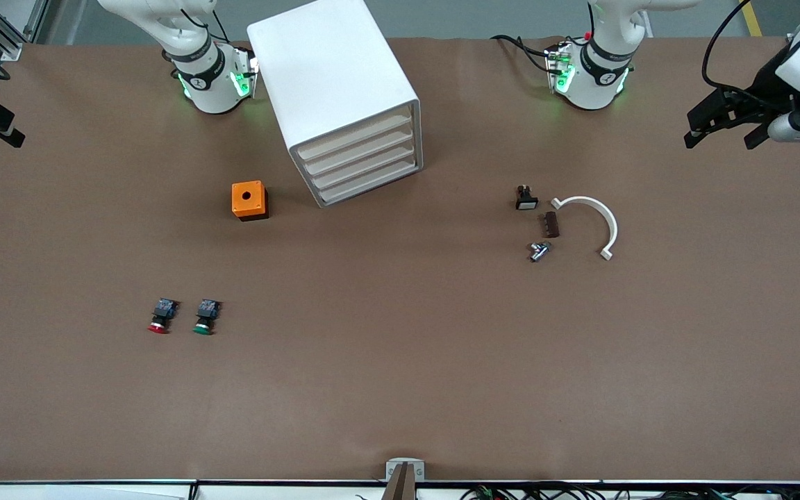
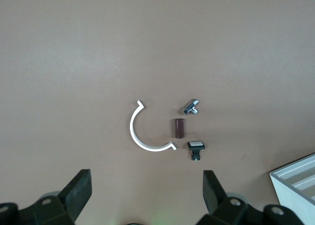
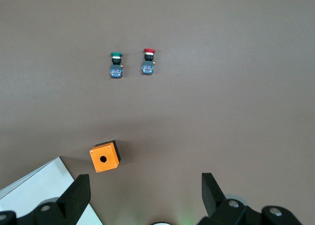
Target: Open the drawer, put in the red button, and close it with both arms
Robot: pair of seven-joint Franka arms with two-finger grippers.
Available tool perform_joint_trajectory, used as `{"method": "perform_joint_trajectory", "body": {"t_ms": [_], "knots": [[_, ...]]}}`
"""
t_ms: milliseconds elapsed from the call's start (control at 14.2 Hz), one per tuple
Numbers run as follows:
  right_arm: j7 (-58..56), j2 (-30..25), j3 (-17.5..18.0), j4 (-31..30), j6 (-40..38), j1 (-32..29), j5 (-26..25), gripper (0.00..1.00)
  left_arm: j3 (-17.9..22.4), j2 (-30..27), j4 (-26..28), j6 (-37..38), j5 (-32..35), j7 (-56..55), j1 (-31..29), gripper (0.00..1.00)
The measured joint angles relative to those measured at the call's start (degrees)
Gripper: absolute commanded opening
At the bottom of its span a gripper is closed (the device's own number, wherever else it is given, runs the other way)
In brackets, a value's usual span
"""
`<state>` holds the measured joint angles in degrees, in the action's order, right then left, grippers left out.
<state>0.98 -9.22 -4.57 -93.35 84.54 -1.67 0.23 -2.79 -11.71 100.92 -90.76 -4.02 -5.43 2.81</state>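
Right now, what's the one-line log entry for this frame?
drawers: all shut | red button: on table beside green button | left gripper: open, waiting | right gripper: open, waiting | step: not started

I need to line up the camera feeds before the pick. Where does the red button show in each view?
Front view: the red button lies on the table toward the right arm's end, beside the green button, nearer the camera than the orange box.
Left wrist view: not in it.
Right wrist view: the red button lies beside the green button.
Shared landmark: the orange box shows in the front and right wrist views.
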Motion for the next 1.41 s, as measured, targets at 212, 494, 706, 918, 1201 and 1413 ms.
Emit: {"method": "perform_joint_trajectory", "body": {"t_ms": [212,494,706,918,1201,1413], "knots": [[0.0,0.0,0.1,0.0,0.0,0.0,0.0,1.00,0.0,0.1,0.0,0.0,0.0,0.0,0.0,0.99],[0.0,0.0,0.3,-0.1,0.0,0.0,0.1,1.00,0.1,1.2,-0.8,0.0,0.0,0.0,-0.2,0.99],[-0.1,0.0,0.3,-0.2,-0.1,0.0,0.1,1.00,0.3,4.1,-1.6,0.0,1.5,0.0,-1.0,0.99],[-0.4,0.0,0.3,-0.4,-0.1,0.0,0.1,1.00,-0.5,8.9,-1.6,0.7,1.6,0.0,-0.6,0.99],[-0.5,0.0,0.5,-0.3,0.0,0.1,0.1,1.00,-2.5,15.5,-2.0,0.9,1.6,-0.1,0.9,0.99],[-0.5,0.0,0.5,0.0,0.0,0.1,0.1,1.00,-3.0,19.0,-2.2,1.0,1.6,-1.3,3.2,0.99]]}}
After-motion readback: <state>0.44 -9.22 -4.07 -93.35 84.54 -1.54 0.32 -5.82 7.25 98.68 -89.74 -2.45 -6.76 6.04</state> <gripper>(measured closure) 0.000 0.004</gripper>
